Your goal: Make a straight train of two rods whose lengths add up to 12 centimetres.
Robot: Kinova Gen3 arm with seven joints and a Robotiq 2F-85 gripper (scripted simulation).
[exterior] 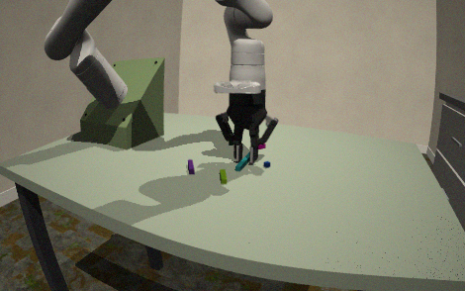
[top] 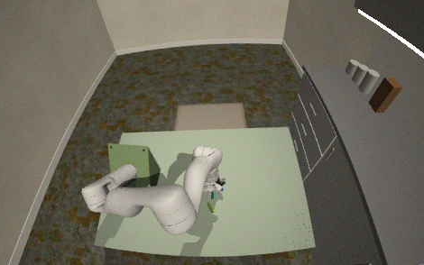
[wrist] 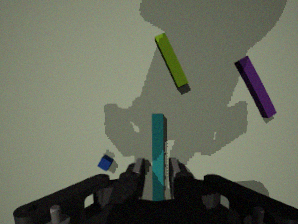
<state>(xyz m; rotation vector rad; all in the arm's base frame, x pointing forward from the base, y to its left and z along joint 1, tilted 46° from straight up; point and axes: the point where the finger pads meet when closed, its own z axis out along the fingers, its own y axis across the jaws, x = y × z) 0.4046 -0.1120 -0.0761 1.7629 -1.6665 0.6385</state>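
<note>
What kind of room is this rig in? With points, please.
Probably a kitchen-like room or a lab made up as one: dark drawer units (top: 312,131) (exterior: 461,148) stand along the wall, canister-like cylinders (top: 368,81) sit on the counter (top: 337,96), and a robot arm (top: 170,205) (exterior: 247,59) works over a pale green table (top: 265,180) (exterior: 321,223).

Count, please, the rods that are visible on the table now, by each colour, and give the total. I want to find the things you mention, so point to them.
Turquoise rod (top: 212,196) (exterior: 242,162) (wrist: 158,135): 1
Lime rod (top: 210,207) (exterior: 223,176) (wrist: 171,61): 1
Purple rod (exterior: 191,167) (wrist: 256,87): 1
Blue rod (top: 222,189) (exterior: 267,164) (wrist: 105,162): 1
Magenta rod (exterior: 262,146): 1
Total visible: 5

Beige walls (top: 193,20) (exterior: 321,59), mottled floor (top: 157,81) (exterior: 4,247).
</note>
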